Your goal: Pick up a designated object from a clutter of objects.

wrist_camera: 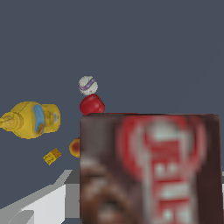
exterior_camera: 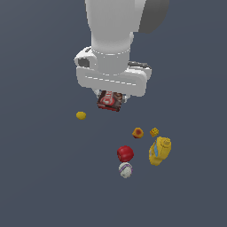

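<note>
White arm fills the upper centre of the exterior view; its gripper (exterior_camera: 111,95) is clenched on the brown box (exterior_camera: 110,100), fingers mostly hidden. Box sits centre frame, apparently lifted clear of the red ball (exterior_camera: 125,153). Lift step; next: raise steadily, hold the squeeze.

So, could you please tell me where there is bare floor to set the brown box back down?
The widest bare stretch lies on the exterior view's left, below the yellow lump and left of the red ball. It is crowded around the red ball, striped ball, yellow bottle and two small blocks.
</note>
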You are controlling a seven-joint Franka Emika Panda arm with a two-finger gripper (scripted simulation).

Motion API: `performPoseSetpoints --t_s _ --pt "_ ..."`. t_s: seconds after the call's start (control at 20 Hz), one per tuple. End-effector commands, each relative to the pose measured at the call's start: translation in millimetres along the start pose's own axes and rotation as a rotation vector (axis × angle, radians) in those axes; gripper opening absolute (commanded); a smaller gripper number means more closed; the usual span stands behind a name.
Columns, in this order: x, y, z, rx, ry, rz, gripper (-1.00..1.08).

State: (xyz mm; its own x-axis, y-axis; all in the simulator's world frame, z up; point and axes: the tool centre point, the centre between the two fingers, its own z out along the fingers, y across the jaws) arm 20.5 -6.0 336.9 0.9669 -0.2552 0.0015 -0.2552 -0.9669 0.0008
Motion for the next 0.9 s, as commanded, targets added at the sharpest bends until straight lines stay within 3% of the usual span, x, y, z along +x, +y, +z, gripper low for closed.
performPoseSetpoints --t_s 0.0,0.4,0.85 --pt "2.8 -4.3 -22.6 0.000 -0.001 0.000 -1.00" --pt "11.3 -14.0 -70.7 0.000 -0.001 0.000 -1.00" --pt "15.5 -18.0 -89.3 0.001 -0.001 -0.001 -1.00"
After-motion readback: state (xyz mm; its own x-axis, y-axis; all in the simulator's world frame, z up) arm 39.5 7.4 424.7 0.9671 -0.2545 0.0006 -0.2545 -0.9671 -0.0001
